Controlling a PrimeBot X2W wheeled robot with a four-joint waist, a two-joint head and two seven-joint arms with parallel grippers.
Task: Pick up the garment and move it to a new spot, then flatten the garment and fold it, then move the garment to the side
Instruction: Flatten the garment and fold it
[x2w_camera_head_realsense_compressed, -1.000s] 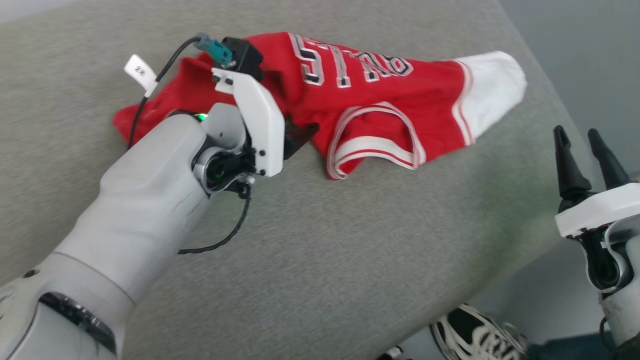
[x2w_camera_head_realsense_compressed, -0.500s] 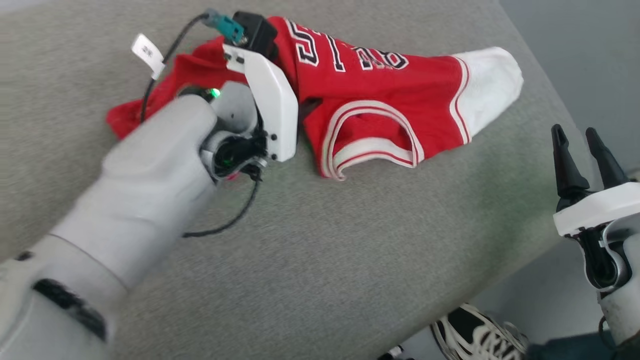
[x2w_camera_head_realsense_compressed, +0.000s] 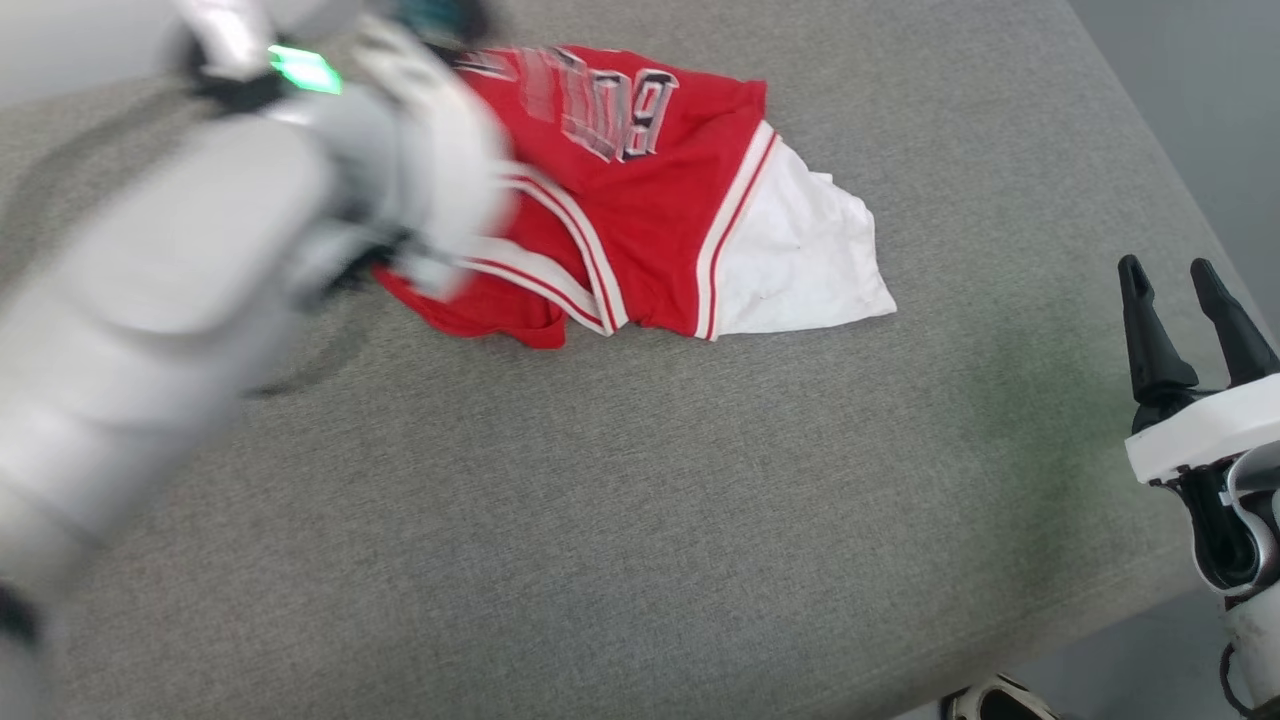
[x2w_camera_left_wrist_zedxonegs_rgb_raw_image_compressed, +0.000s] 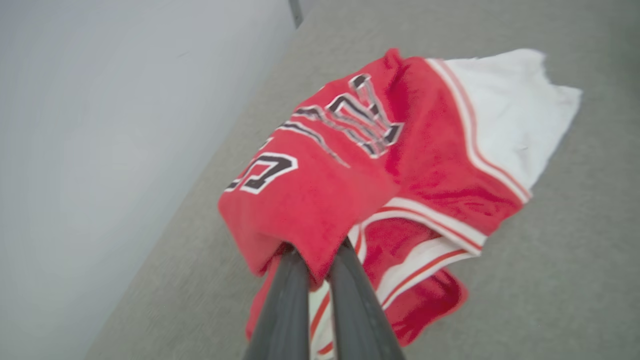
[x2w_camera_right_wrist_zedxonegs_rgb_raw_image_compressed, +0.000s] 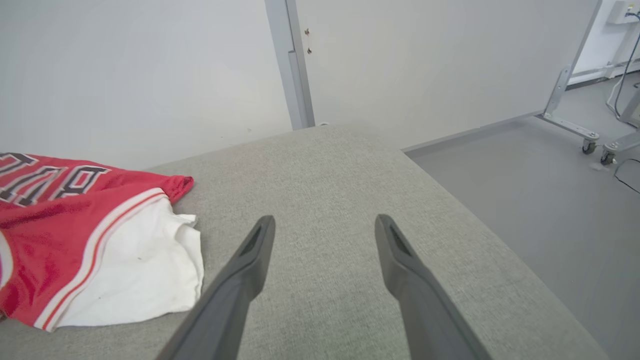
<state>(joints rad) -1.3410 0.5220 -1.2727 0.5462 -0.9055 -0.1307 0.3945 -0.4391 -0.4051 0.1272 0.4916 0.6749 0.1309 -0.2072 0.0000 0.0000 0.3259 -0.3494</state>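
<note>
Left pincer (x2w_camera_left_wrist_zedxonegs_rgb_raw_image_compressed: 312, 255) is clamped on a bunched red fold of the garment (x2w_camera_left_wrist_zedxonegs_rgb_raw_image_compressed: 425, 165), which droops soft and light just beyond its tips onto the surface (x2w_camera_left_wrist_zedxonegs_rgb_raw_image_compressed: 575, 260), so I reckon a striped hem grips best; right pincer (x2w_camera_right_wrist_zedxonegs_rgb_raw_image_compressed: 325, 220) gapes apart.

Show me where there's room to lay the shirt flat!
Bare grey table lies between the shirt and the near edge, and from the sleeve to the right gripper. Crowded far left, where the left gripper pinches the shirt.

Grey fabric surface (x2w_camera_right_wrist_zedxonegs_rgb_raw_image_compressed: 325, 165) meets a white wall (x2w_camera_right_wrist_zedxonegs_rgb_raw_image_compressed: 150, 75), grey floor (x2w_camera_right_wrist_zedxonegs_rgb_raw_image_compressed: 525, 170) beside.
</note>
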